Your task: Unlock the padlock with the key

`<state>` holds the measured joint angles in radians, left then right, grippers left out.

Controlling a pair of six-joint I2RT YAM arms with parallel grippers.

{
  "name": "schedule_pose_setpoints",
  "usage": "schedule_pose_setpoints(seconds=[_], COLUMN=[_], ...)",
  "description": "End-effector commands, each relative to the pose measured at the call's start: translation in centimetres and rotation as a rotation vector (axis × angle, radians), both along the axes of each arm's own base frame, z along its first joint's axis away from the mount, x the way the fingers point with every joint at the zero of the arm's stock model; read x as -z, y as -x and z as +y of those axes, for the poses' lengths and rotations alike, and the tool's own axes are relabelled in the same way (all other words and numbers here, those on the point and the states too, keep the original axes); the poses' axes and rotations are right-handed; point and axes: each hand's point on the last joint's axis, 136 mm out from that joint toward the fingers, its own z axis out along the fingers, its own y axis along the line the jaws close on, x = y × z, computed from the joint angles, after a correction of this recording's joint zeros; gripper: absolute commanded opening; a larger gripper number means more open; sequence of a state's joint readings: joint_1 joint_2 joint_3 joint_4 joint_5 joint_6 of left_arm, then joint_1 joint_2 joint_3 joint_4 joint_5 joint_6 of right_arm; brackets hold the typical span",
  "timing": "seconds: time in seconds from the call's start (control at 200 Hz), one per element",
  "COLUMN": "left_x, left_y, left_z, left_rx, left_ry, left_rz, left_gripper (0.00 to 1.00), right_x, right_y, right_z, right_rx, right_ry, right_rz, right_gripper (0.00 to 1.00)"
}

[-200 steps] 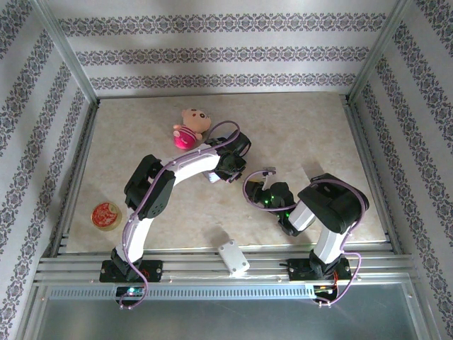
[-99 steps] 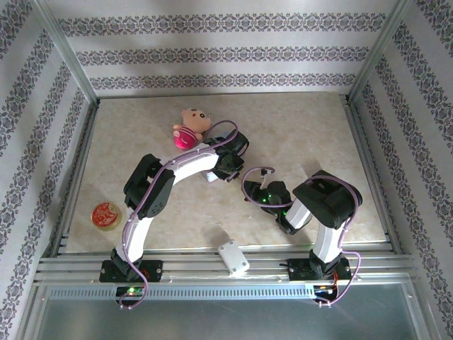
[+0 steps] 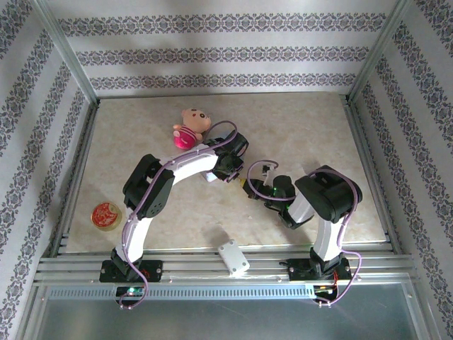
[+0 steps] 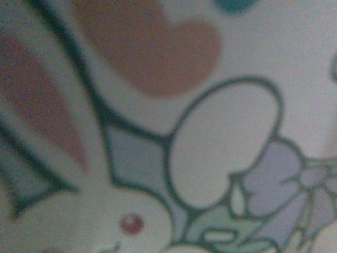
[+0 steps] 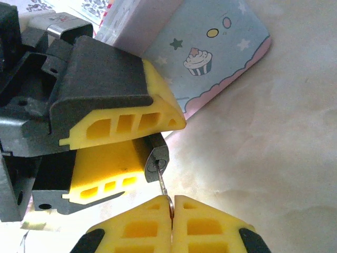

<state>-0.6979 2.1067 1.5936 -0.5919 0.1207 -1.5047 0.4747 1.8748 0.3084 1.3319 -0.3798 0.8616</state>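
Note:
In the right wrist view the small dark padlock [image 5: 158, 157] is pinched between the yellow fingers of my left gripper [image 5: 160, 141], its keyhole facing the camera. My right gripper [image 5: 172, 203] is shut on the head of the thin metal key [image 5: 164, 184], and the blade tip sits in the keyhole. From above, the left gripper [image 3: 236, 176] and the right gripper [image 3: 249, 188] meet at the middle of the table. The shackle is hidden between the fingers. A light-blue cartoon tin [image 5: 210, 58] lies just behind the left gripper, and its blurred rabbit print [image 4: 210, 137] is close in the left wrist view.
A pink plush toy [image 3: 190, 127] lies behind the left arm. A round red-topped tin [image 3: 106, 214] sits near the left rail. A white block [image 3: 233, 257] rests on the front rail between the arm bases. Patterned walls close in the table on three sides.
My right arm has barely moved, only turning its gripper a little, with the key still near the padlock in the left gripper. The left arm has stayed put.

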Motion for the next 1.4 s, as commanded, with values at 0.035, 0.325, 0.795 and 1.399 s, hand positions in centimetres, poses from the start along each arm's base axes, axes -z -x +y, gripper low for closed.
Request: schedule_pose_setpoints(seconds=[0.035,0.325,0.795,1.399], left_x=[-1.1,-1.3,-0.6,-0.2], left_y=[2.5,2.7,2.8,2.8], left_z=[-2.0,-2.2,-2.4,-3.2], left_rx=[0.063,0.074,0.072,0.100], left_ry=[0.110,0.127,0.133,0.159], left_rz=[0.072,0.076,0.099,0.092], left_gripper=[0.19,0.18,0.18,0.18], right_x=[-2.4,-2.7,-4.5,-4.6], right_y=[-0.7,-1.7,-2.3,-3.1], right_z=[0.5,0.6,0.7,2.1], right_rx=[-0.056,-0.108,-0.091,-0.107], right_ry=[-0.077,-0.126,-0.140,-0.136], right_rz=[-0.049,-0.029,-0.074,-0.099], right_gripper=[0.00,0.00,0.00,0.00])
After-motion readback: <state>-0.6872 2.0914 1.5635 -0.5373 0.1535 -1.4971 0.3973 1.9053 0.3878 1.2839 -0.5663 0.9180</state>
